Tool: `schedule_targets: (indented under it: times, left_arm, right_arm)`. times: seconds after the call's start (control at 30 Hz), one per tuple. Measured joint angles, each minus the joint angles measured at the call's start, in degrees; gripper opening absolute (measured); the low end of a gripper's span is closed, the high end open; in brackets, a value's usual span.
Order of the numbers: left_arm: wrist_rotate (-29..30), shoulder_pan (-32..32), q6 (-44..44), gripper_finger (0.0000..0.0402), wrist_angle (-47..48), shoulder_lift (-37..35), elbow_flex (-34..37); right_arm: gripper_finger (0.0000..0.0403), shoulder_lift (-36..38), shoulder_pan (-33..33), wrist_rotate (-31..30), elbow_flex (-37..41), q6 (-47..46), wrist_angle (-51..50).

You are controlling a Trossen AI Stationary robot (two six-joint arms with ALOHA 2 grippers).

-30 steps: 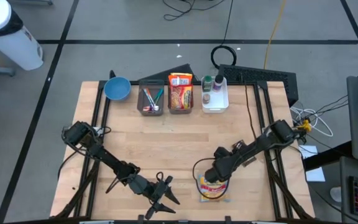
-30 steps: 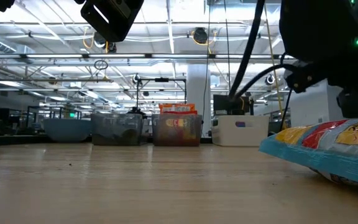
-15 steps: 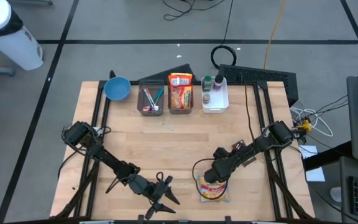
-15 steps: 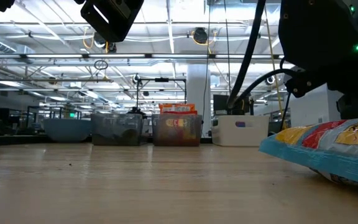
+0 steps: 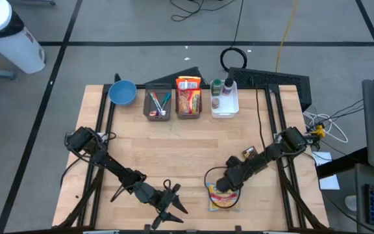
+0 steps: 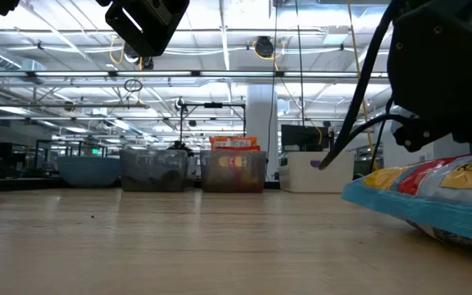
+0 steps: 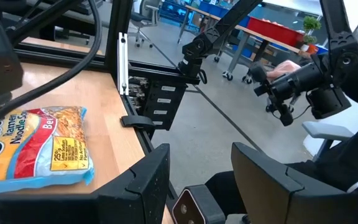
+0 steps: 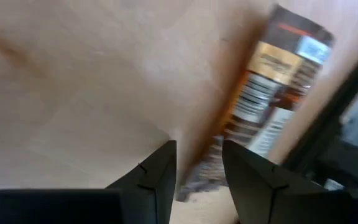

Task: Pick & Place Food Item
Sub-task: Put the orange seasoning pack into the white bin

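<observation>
Pale wood and shiny plastic

The surface (image 5: 180,149) is smooth matt wood; the noodle packet (image 7: 33,149) is glossy crinkly plastic film, the bins (image 5: 188,104) clear plastic, the frame (image 7: 118,74) matt black metal

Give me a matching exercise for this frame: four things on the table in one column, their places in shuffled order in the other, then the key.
Things:
1. blue bowl
2. noodle packet
3. left gripper
4. white bin

Places:
A. under the right gripper, near edge
B. far row, right end
C. far row, left end
D. near edge, left of the packet

Pairs: 1-C, 2-A, 3-D, 4-B
</observation>
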State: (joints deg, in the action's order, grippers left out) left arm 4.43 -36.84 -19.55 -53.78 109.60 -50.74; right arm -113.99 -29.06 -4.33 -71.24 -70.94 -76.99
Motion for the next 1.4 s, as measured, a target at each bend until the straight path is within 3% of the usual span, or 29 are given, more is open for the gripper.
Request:
schedule_targets:
  times: [0.3,0.77,0.9,1.1,1.4]
  left_arm:
    - [0.00,0.00,0.00,0.0182,0.00,0.00,0.00]
    - [0.00,0.00,0.02,0.0182,0.01,0.00,0.00]
    - [0.00,0.00,0.02,0.0182,0.02,0.00,0.00]
    - [0.00,0.00,0.02,0.0182,0.01,0.00,0.00]
    - [0.02,0.00,0.02,0.0182,0.01,0.00,0.00]
  right_arm:
    - [0.0125,0.00,0.04,-0.26,0.15,-0.33,-0.24]
    - [0.0123,0.13,0.06,1.53,6.55,-1.00,2.84]
    - [0.0093,0.15,0.07,1.66,7.87,-0.38,3.93]
    - [0.0010,0.11,0.07,1.74,8.31,1.65,5.09]
    - [0.0001,0.11,0.22,1.69,7.23,4.29,4.09]
